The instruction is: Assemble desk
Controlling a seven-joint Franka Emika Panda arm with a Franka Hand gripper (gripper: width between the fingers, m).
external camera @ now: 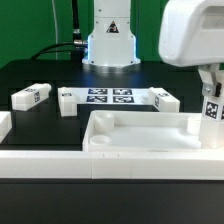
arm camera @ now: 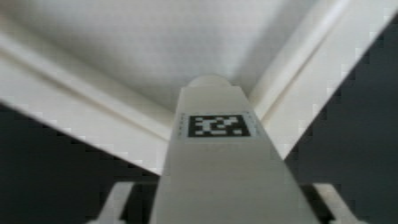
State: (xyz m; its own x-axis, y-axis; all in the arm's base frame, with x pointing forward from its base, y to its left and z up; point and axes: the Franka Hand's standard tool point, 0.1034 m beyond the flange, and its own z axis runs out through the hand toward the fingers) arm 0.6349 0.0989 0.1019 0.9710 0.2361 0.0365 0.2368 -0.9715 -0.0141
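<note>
- The desk top (external camera: 100, 128) lies at the front of the black table (external camera: 40, 72).
- The gripper (external camera: 211, 88) holds an upright leg (external camera: 212, 110) at the desk top's corner, on the exterior view's right.
- The marker board (external camera: 108, 97) lies behind, between a first loose leg (external camera: 32, 96) and a second loose leg (external camera: 166, 100).

There is one desk top (external camera: 150, 130) on one black counter (external camera: 30, 75). The exterior view shows four legs. Three lie loose: the first leg (external camera: 32, 96), the second leg (external camera: 68, 101) and the third leg (external camera: 165, 100). The fourth leg (external camera: 212, 112) is in the one hand (external camera: 211, 85). There is one marker board (external camera: 110, 97) with four tags. There is one long rail (external camera: 40, 162). The wrist view shows one leg (arm camera: 222, 160) with one tag (arm camera: 219, 126).
</note>
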